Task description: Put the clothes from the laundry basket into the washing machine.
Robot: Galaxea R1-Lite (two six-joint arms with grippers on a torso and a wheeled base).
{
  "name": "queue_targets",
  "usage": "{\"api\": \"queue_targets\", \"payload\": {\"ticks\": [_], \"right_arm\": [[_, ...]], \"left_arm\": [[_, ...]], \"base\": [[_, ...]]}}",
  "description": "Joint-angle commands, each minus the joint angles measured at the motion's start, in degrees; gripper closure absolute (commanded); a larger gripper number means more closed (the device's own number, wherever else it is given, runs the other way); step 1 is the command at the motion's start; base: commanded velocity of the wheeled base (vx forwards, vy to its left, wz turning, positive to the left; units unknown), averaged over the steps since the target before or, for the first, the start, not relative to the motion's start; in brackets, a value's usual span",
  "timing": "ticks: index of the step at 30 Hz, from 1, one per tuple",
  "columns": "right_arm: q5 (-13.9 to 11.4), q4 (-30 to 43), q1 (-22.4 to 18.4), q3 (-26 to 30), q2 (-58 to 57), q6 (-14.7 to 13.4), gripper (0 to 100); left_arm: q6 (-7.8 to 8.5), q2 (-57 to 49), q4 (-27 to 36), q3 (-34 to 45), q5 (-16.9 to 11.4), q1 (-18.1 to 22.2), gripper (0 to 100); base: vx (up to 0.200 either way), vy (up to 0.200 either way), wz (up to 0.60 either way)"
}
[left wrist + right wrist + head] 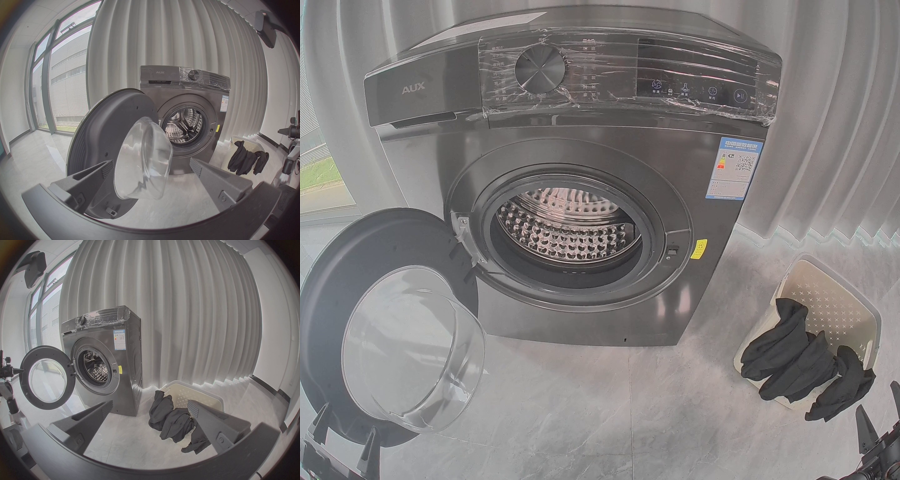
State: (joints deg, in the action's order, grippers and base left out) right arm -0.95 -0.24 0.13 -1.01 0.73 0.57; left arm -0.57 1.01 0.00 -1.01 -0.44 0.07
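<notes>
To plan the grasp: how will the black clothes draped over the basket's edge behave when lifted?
Probably floppy: the black clothes drape limply over the laundry basket rim. Likely light, yet the pieces overlap, so lifting one may drag others along. Trailing ends might snag on the washing machine opening.

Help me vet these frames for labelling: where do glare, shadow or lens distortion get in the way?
Head view: the plastic film on the washing machine throws glare streaks, and the clothes read as one dark mass. Left wrist view: fisheye bends the window frames, and the corners go black. Right wrist view: the same bending shows on the curtain, with dark corners.
</notes>
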Motion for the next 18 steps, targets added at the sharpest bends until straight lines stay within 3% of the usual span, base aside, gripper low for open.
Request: {"api": "queue_targets", "payload": {"ticks": [1,8,18], "right_arm": [[-0.19,-0.02,0.13,1.01,-0.73,0.04,0],[-0.19,-0.11,0.13,1.01,-0.73,-0.22,0],[-0.28,-0.02,0.13,1.01,-0.73,0.04,0]], "left_arm": [[-0.04,-0.84,0.00,0.92,0.00,0.01,0],[-0.04,-0.84,0.00,0.92,0.00,0.01,0],[-0.04,-0.84,0.00,0.92,0.00,0.01,0]], "base": [[0.000,0.000,0.00],[0.000,0.000,-0.51],[0.000,0.000,0.00]]}}
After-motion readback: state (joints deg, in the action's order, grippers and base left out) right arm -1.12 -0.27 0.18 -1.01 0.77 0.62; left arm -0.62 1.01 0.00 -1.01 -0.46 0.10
